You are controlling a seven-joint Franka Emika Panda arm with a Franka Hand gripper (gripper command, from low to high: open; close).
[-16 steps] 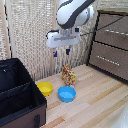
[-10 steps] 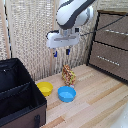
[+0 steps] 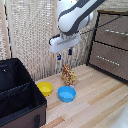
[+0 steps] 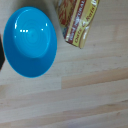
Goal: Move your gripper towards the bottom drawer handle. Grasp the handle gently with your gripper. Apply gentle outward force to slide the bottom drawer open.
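Gripper [image 3: 64, 53] is hanging mid-frame, fingers apart, holding nothing. Two bowls, yellow [image 3: 45, 88] and blue [image 3: 66, 93], are sitting below; bottom drawer [image 3: 108, 60] and handle [image 3: 107, 59] are showing far right.

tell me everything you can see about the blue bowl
The blue bowl is a round, glossy bowl, plastic by its look, sitting upright and empty on the light wooden table top. In the exterior view it lies to the right of the yellow bowl and in front of the snack packet; the packet is close beside it, contact unclear.
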